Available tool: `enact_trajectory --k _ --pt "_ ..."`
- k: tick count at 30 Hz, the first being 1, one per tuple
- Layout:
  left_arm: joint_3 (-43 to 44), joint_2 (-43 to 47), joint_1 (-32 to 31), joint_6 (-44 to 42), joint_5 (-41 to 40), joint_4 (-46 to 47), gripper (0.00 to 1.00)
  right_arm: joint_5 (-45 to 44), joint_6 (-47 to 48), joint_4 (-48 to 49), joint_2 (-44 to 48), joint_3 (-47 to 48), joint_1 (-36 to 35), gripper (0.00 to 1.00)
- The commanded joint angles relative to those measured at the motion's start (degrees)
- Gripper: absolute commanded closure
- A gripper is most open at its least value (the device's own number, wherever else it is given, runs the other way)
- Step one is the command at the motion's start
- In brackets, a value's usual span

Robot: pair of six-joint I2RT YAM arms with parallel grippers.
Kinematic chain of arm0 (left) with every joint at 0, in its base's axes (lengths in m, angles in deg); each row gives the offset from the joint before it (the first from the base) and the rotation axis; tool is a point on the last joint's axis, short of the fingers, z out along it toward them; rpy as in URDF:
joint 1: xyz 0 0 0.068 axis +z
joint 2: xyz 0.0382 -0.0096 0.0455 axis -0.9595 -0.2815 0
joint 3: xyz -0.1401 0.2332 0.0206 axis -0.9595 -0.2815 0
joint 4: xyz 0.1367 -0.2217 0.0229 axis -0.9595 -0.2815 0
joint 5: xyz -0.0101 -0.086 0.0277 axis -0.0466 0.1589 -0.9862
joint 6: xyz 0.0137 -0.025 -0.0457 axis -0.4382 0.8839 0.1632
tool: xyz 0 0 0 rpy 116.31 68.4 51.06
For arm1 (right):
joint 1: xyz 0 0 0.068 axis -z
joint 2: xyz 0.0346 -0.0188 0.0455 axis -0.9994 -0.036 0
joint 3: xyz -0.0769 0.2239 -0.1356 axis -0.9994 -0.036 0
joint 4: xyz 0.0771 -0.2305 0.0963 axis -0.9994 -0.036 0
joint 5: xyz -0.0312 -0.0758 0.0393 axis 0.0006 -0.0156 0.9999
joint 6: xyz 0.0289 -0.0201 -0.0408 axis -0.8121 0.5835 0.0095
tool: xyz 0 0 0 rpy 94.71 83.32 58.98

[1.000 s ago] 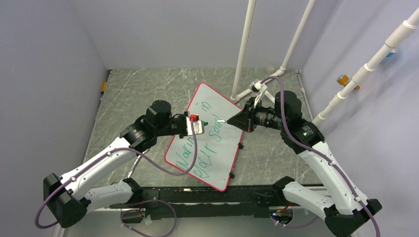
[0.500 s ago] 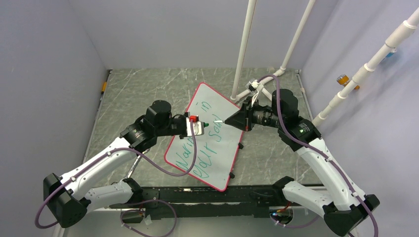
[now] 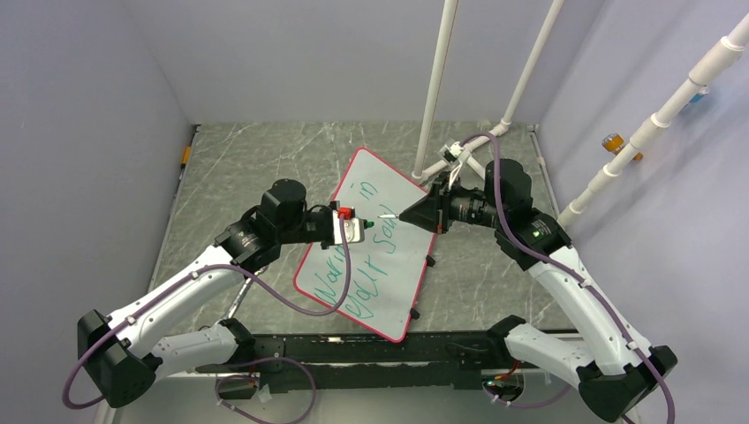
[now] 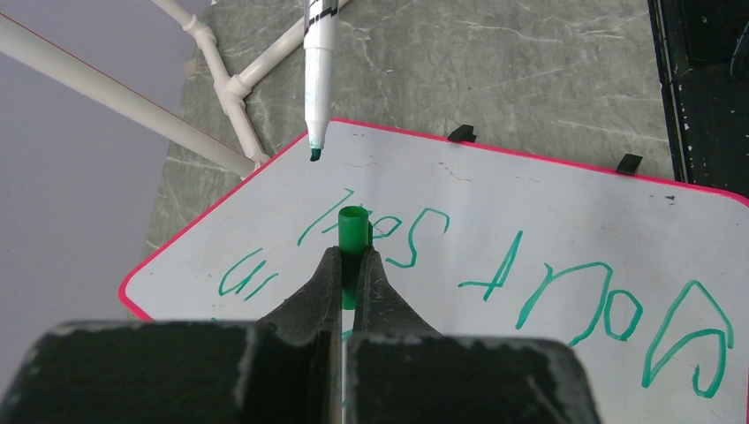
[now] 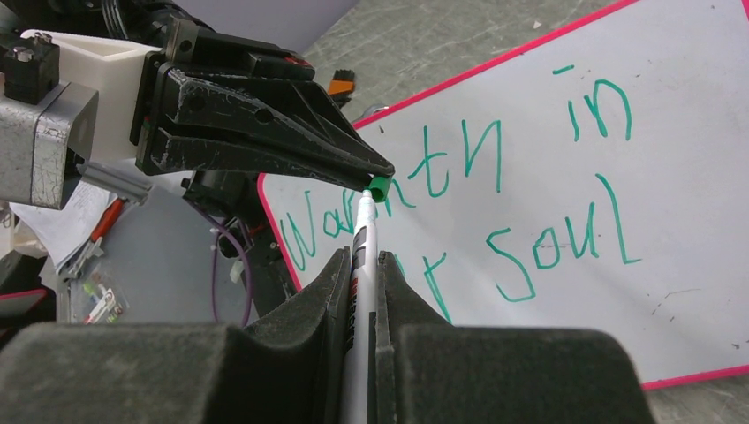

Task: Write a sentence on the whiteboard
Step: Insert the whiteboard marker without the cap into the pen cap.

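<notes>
The whiteboard (image 3: 393, 269), white with a thin red rim, lies tilted on the marble table between the arms. The sentence (image 3: 364, 256) runs across it in two green lines, reading "Warmth in" over "your Soul" (image 5: 548, 243). My left gripper (image 4: 353, 256) is shut on a green marker cap (image 4: 354, 228), held above the board (image 4: 548, 199). My right gripper (image 5: 363, 258) is shut on a white marker (image 5: 363, 237). The marker's bare green tip (image 4: 315, 154) points at the cap, a short gap away. Both hover over the board's middle, the cap (image 3: 368, 225) facing the marker (image 3: 389, 216).
White PVC pipes (image 3: 435, 97) rise just behind the board's far corner, with a floor joint (image 4: 231, 88) near it. Small black feet (image 3: 430, 261) stick out at the board's right rim. More pipes (image 3: 654, 124) cross the right wall. A black rail (image 3: 371, 349) lines the near edge.
My right gripper has edged left with the marker, bringing its tip closer to the cap. The left arm and the board have stayed still.
</notes>
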Motion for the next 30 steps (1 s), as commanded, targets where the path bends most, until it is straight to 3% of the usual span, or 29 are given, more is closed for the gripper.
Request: enact_trajectory --k 1,30 --pt "0.2 1.1 -0.3 0.6 2.3 2.4 1.0 1.0 -0.9 3.7 -0.2 -0.3 -0.2 1.0" --pt "0.7 1.4 -0.4 3.6 2.8 3.5 1.0 0.5 -3.4 6.3 -0.6 -2.6 -1.3 1.0"
